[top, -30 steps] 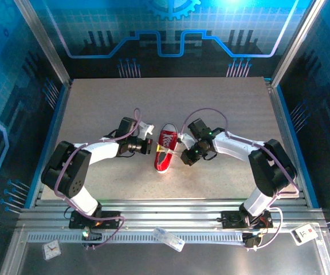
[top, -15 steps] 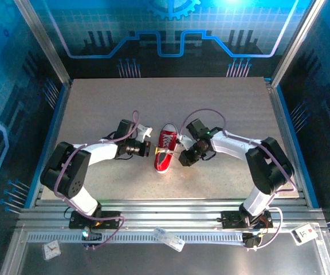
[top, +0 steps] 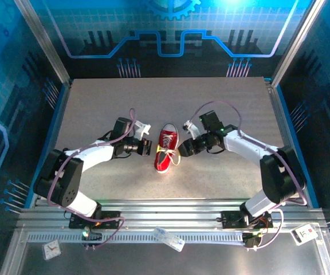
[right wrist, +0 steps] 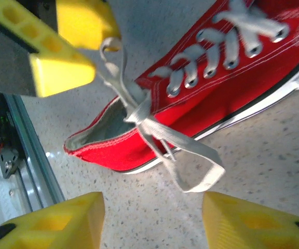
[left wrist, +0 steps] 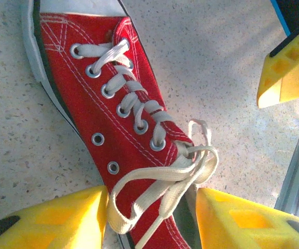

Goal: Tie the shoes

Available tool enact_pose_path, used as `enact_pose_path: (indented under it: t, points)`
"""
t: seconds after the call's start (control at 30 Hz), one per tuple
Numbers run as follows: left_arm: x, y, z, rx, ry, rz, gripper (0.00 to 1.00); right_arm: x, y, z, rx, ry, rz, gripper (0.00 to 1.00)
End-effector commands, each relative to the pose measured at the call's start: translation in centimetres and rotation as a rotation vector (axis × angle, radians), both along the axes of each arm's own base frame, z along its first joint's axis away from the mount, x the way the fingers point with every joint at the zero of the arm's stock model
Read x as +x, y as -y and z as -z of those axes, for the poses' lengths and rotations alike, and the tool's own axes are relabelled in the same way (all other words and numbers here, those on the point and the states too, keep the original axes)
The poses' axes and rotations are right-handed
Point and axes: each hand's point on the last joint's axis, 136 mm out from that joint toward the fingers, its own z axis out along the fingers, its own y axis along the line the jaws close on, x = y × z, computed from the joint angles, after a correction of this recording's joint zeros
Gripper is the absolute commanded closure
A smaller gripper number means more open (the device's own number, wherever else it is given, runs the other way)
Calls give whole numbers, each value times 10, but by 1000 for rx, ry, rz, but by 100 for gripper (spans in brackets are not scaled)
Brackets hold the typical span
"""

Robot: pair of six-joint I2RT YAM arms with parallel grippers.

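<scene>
The shoe (top: 165,150), a small red canvas sneaker with a white sole, lies mid-table with its toe away from the arm bases. Its white laces (left wrist: 154,189) are knotted near the tongue, with one loop on each side. My left gripper (top: 148,148) is just left of the shoe and open. Its yellow fingers (left wrist: 45,220) flank the left loop without pinching it. My right gripper (top: 182,150) is just right of the shoe, also open. The right loop (right wrist: 193,161) droops onto the table in front of its fingertips (right wrist: 258,223), free of them.
The speckled table (top: 171,103) stretches behind the shoe. Metal rails (top: 171,212) run along the near edge by the arm bases. Blue walls and frame posts (top: 44,46) close in the sides. Small white items (top: 168,238) lie below the rails.
Both grippers have gone from shut to open and let go of the lace loops. The right arm has drawn back and swung its elbow away. The loops now hang slack.
</scene>
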Motion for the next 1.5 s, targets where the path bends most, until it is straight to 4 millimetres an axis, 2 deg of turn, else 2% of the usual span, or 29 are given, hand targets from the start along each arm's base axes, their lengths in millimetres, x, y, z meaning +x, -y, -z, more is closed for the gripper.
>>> enact_pose_path:
  t: [0.0,0.13,0.27,0.43,0.57,0.73,1.03,1.3,1.47]
  points:
    - [-1,-8,-10,9,34,-7,51,12,0,-2,25,5,50,57]
    - [-2,-10,-13,-1,29,-12,51,34,-3,17,-17,12,72,65]
    - [-2,-12,-11,-17,11,-27,51,45,-14,27,-4,-8,56,61]
    - [-8,-14,-5,-45,-36,-53,53,45,-21,31,-29,1,39,60]
    - [-15,-10,3,-103,-104,-76,55,46,-17,36,-52,-4,51,61]
    - [-22,-7,10,-156,-158,-87,63,47,-15,39,-72,-10,50,61]
    - [-22,-2,10,-203,-192,-82,66,47,-19,38,-82,-11,32,63]
    - [-25,1,7,-220,-210,-59,85,47,-15,39,-103,-11,38,63]
    - [-28,-6,2,-190,-196,-64,100,50,-12,38,-106,-12,50,63]
